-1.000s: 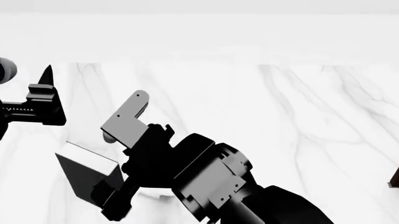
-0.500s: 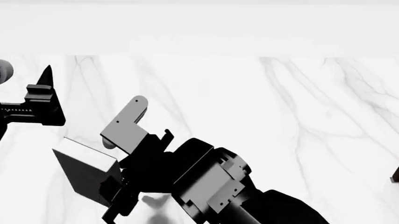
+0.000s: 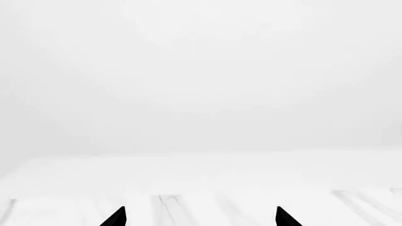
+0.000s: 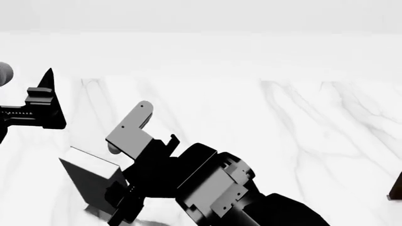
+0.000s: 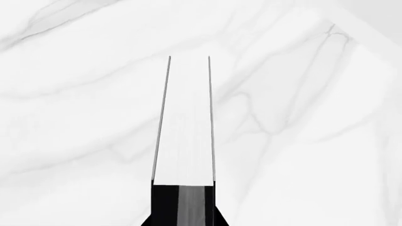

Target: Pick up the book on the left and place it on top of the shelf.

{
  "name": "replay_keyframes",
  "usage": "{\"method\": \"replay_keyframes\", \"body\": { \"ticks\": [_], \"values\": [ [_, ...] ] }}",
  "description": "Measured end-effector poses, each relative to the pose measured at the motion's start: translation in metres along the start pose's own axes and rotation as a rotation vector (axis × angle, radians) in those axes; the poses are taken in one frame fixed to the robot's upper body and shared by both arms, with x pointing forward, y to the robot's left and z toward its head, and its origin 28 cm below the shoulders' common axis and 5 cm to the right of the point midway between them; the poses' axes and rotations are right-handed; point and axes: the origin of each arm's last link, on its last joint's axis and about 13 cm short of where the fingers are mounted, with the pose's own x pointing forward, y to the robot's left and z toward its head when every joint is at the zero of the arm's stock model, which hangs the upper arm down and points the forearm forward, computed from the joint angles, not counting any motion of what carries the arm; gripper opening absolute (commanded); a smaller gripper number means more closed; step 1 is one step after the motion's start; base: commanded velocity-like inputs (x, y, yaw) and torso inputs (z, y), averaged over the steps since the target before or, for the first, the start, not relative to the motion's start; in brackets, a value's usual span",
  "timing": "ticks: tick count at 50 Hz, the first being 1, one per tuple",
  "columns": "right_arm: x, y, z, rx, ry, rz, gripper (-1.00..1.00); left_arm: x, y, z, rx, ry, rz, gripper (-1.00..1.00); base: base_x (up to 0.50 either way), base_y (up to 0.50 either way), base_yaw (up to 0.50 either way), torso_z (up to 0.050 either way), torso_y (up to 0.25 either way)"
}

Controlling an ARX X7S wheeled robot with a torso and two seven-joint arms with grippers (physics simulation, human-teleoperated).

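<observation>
At the head view's right edge, a sliver of the dark brown shelf (image 4: 396, 187) showed, well apart from both arms, with a wide stretch of bare marble table (image 4: 301, 127) between. The table's far edge ran across the upper part of that view, with plain pale wall beyond.

The right arm reached in from the lower middle, slanting toward the left, its gripper (image 4: 119, 195) clamped on the book (image 4: 94, 176). The book sat tilted in the grip, a white page edge uppermost and a dark cover facing the camera. In the right wrist view the book (image 5: 185, 127) ran straight out from between the jaws, seen edge-on: white pages between two thin dark cover lines.

The left gripper (image 4: 37, 106) hung at the left edge, empty; in its wrist view its two black pointed fingertips (image 3: 115, 218) stood wide apart over the table (image 3: 207, 207).

The table was glossy white with faint grey veins; the arms were angular, black and grey.
</observation>
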Motion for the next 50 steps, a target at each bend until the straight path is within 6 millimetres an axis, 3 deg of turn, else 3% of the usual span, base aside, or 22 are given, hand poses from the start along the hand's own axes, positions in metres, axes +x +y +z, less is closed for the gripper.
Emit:
{"method": "replay_keyframes", "body": {
  "ticks": [12, 20, 25, 32, 41, 50],
  "values": [
    [-0.001, -0.001, 0.003, -0.003, -0.004, -0.005, -1.00, 0.000, 0.000, 0.001, 0.000, -0.002, -0.001, 1.00, 0.00, 0.00, 0.00, 0.000, 0.250],
    [-0.008, -0.006, 0.014, -0.019, 0.004, -0.091, -1.00, -0.001, 0.001, 0.002, -0.007, -0.006, 0.004, 1.00, 0.00, 0.00, 0.00, 0.000, 0.017],
    [-0.027, -0.016, 0.033, -0.120, 0.033, -0.304, -1.00, -0.001, 0.002, 0.002, -0.010, -0.009, 0.009, 1.00, 0.00, 0.00, 0.00, 0.000, 0.000],
    [-0.057, -0.031, 0.048, -0.358, 0.190, -0.755, -1.00, -0.002, 0.002, 0.002, -0.013, -0.012, 0.011, 1.00, 0.00, 0.00, 0.00, 0.000, 0.000],
    [-0.092, -0.060, 0.053, -0.534, 0.399, -1.224, -1.00, -0.002, 0.004, 0.002, -0.015, -0.014, 0.016, 1.00, 0.00, 0.00, 0.00, 0.000, 0.002],
    [-0.134, -0.081, 0.048, -0.588, 0.707, -1.523, -1.00, -0.002, 0.004, 0.001, -0.015, -0.015, 0.018, 1.00, 0.00, 0.00, 0.00, 0.000, 0.000]
  ]
}}
